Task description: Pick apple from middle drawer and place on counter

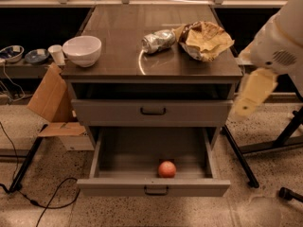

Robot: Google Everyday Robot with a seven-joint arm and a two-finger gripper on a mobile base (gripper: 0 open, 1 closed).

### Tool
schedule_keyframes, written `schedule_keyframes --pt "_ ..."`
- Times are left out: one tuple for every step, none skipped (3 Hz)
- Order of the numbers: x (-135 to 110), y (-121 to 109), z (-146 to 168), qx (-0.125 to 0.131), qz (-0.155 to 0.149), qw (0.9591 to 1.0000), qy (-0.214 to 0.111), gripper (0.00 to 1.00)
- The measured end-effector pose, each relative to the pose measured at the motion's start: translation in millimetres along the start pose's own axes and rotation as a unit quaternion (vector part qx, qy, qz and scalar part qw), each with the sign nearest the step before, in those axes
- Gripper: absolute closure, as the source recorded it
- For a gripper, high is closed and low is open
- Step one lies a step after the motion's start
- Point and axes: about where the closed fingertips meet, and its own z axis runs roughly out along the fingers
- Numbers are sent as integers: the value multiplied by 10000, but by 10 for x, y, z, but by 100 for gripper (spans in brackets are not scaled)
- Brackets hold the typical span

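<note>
The apple (166, 169), small and orange-red, lies near the front middle of the open middle drawer (199, 188), the lowest one pulled out of the grey cabinet. The dark brown counter (123, 37) tops the cabinet. My white arm comes in from the right edge. Its pale yellow gripper (252, 92) hangs in the air just right of the cabinet, level with the closed drawer, well above and to the right of the apple, holding nothing that I can see.
On the counter stand a white bowl (82, 50), a silver foil packet (158, 41) and a crumpled brown bag (207, 40). A closed taller drawer (152, 111) sits above the open one. A cardboard box (52, 103), cables and stand legs are on the floor at the sides.
</note>
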Motion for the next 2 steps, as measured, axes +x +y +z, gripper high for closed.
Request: schedule_keyframes --pt "-154 -205 642 -538 881 9939 -382 0" --pt "-203 -204 1187 -950 2033 9712 -803 0"
